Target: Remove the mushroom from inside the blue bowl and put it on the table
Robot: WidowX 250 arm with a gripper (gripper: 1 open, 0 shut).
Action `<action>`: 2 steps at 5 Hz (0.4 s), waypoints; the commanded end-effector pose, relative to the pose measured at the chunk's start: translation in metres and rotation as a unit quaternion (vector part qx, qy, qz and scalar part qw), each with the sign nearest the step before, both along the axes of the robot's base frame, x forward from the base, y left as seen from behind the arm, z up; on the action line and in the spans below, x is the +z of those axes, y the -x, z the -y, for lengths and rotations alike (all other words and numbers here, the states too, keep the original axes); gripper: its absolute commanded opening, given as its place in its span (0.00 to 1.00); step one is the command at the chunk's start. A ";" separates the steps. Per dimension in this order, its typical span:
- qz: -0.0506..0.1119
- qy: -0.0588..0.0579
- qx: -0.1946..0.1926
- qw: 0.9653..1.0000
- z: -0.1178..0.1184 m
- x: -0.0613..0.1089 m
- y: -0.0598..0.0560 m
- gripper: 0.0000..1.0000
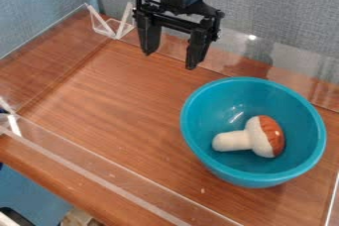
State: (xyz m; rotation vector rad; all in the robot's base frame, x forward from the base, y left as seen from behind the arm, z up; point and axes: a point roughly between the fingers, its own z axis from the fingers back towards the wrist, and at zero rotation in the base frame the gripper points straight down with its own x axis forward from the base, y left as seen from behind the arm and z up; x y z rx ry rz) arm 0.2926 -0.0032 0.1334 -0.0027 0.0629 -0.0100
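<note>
The mushroom (253, 137), with a cream stem and an orange-brown cap, lies on its side inside the blue bowl (212, 109), near the bowl's middle. The bowl stands on the reddish-brown wooden table (106, 96) at the right front. My gripper (175, 52) hangs above the table's back middle, pointing down, with its two black fingers spread apart and nothing between them. It is up and to the left of the bowl, well apart from it.
Low clear acrylic walls (93, 166) edge the table on all sides. A white wire bracket (109, 22) leans at the back left corner. Bare wood stretches across the left and middle of the table.
</note>
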 end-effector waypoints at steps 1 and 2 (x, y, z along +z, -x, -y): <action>-0.001 0.004 -0.035 0.999 0.014 -0.009 0.000 1.00; -0.003 0.007 -0.071 0.997 0.029 -0.019 0.001 1.00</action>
